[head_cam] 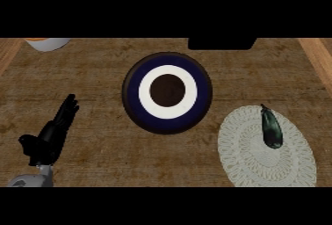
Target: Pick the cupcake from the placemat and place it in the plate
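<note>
Currently I am holding my left hand [50, 136] open, fingers straight, at the lower left of the surface [91, 79]. A dark elongated thing [271, 128], possibly an eggplant, is lying on the white placemat [259, 162] well apart, with the plate [133, 92] sitting between us.

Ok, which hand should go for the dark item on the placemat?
Probably the right: the placemat and the dark item on it lie at the robot's right, and the plate sits between them and the left hand, open at the far left. The right hand isn't in view, though.
</note>
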